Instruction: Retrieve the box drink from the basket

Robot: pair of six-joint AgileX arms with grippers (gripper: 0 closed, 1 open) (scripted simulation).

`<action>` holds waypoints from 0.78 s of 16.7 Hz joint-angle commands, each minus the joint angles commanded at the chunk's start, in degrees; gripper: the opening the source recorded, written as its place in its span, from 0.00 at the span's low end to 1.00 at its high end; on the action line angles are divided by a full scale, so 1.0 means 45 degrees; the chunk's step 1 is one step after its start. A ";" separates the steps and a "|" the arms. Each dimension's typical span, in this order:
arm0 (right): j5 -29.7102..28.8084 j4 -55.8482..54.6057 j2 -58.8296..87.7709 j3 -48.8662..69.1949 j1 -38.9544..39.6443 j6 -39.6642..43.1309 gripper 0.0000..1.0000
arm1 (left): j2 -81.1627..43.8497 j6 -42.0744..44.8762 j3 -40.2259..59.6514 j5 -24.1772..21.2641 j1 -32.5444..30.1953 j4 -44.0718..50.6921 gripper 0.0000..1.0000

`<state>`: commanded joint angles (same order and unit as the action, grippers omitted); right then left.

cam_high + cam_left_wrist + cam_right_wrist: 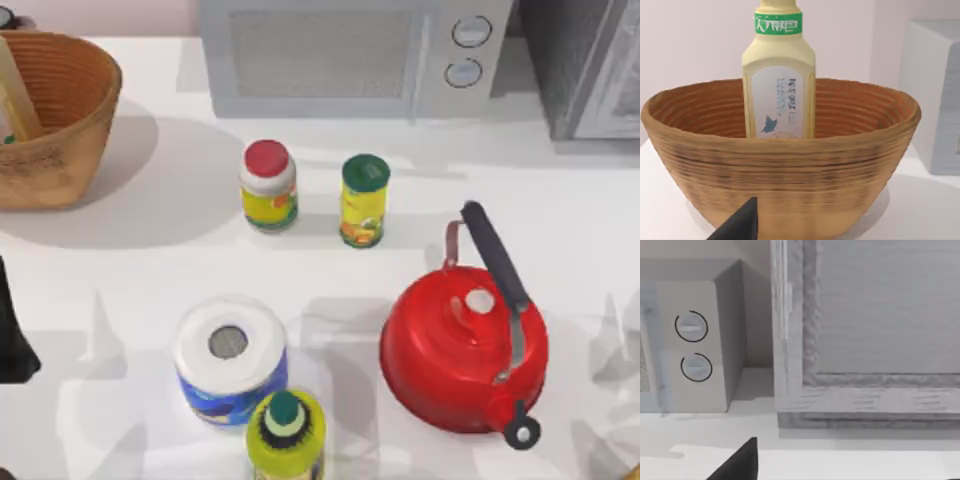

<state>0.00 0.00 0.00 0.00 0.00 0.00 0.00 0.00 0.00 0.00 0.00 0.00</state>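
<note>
The basket [60, 140] is light brown wicker and stands at the table's far left corner. The box drink [779, 80] stands upright inside it, a cream-tan carton with a green band near its top. In the top view a strip of the carton [14, 95] shows at the picture's left edge. My left gripper [12, 340] is at the left edge of the table, in front of the basket and apart from it. A dark part of it [740, 225] shows low in the left wrist view, which faces the basket's outer wall [790, 175]. A dark part of my right gripper [740, 462] points toward the back.
A microwave [350, 60] and a grey cabinet [590, 60] line the back. Mid-table stand a red-capped jar [268, 185] and a green-lidded can [363, 200]. Nearer the front are a red kettle [465, 340], a paper roll [230, 360] and a yellow-green bottle [286, 435].
</note>
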 joint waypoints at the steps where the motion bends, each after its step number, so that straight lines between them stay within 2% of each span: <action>1: 0.0000 0.0000 0.0000 0.0000 0.0000 0.0000 1.00 | 0.0000 0.0000 0.0000 0.0000 0.0000 0.0000 1.00; 6: 0.0000 0.0000 0.0000 0.0000 0.0000 0.0000 1.00 | -0.1292 -0.0095 0.0278 -0.0143 0.0124 -0.0762 1.00; 13: 0.0000 0.0000 0.0000 0.0000 0.0000 0.0000 1.00 | -0.7442 -0.0021 0.2353 -0.0804 0.0665 -0.5030 1.00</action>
<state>0.00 0.00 0.00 0.00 0.00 0.00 -33.49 -0.09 10.59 -3.62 2.99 -22.64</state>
